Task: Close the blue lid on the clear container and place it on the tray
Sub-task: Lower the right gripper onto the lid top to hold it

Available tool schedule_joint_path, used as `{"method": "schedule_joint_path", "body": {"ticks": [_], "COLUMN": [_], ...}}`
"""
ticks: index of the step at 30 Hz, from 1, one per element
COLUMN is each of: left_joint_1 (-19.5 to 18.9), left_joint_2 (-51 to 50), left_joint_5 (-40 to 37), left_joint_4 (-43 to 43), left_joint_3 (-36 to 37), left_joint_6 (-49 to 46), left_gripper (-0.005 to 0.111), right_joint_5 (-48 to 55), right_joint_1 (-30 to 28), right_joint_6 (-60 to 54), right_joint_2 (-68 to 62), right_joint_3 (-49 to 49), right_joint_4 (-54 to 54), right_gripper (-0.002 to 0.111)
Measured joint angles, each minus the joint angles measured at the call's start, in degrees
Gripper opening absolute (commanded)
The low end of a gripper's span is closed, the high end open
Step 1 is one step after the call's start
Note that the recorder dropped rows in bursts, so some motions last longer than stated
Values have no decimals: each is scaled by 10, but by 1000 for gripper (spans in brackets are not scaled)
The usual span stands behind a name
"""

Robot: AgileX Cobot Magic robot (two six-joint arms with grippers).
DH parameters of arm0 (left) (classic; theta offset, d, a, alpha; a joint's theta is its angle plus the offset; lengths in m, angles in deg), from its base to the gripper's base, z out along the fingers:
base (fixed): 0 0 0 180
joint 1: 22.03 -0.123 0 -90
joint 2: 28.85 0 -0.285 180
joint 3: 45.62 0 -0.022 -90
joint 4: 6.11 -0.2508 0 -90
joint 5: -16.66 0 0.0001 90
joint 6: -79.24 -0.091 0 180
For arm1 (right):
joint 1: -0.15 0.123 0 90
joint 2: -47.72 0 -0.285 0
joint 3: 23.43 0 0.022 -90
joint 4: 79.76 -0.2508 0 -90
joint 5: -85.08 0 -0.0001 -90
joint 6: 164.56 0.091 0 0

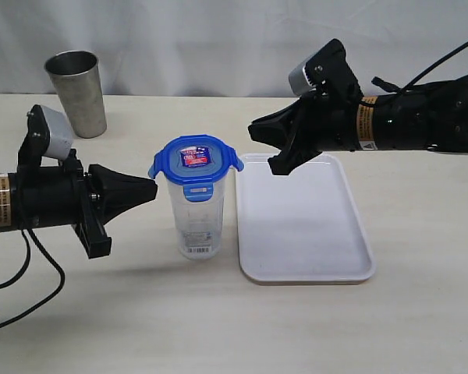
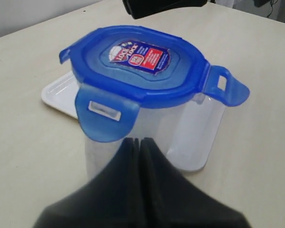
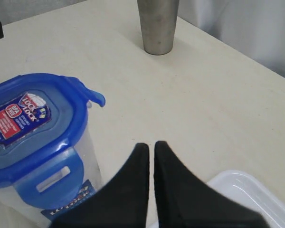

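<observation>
left gripper (image 2: 137, 141), fingers pressed together, points at the tall clear plastic container (image 1: 199, 222) standing just beside the flat white rectangular tray (image 1: 304, 226). small blue plastic lid (image 1: 195, 156) sits on it, side flaps seemingly unlatched. right gripper (image 3: 151, 147) hovers pinched, empty.

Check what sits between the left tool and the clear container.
Nothing. In the exterior view the shut left tool points at the container across a short bare gap, with only table beneath. The left wrist view shows nothing in the way either.
</observation>
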Motion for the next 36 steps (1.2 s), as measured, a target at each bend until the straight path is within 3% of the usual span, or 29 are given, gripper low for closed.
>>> {"method": "schedule_joint_path", "body": {"ticks": [18, 29, 33, 36], "left_joint_1": [0, 0, 0, 0], "left_joint_2": [-3, -6, -6, -6], "left_joint_5": [6, -18, -15, -15], "left_joint_4": [28, 28, 36, 41], "left_joint_3": [0, 0, 0, 0], "left_joint_6": [-25, -25, -25, -25], "left_gripper": [0, 0, 0, 0], "right_joint_5": [-2, -54, -35, 46], "right_joint_1": [0, 4, 48, 103], "right_joint_6": [1, 22, 30, 30], "right_joint_2": [0, 36, 40, 40], "right_joint_3": [0, 0, 3, 5], "right_joint_4": [0, 1, 1, 4], "right_gripper": [4, 4, 4, 4]}}
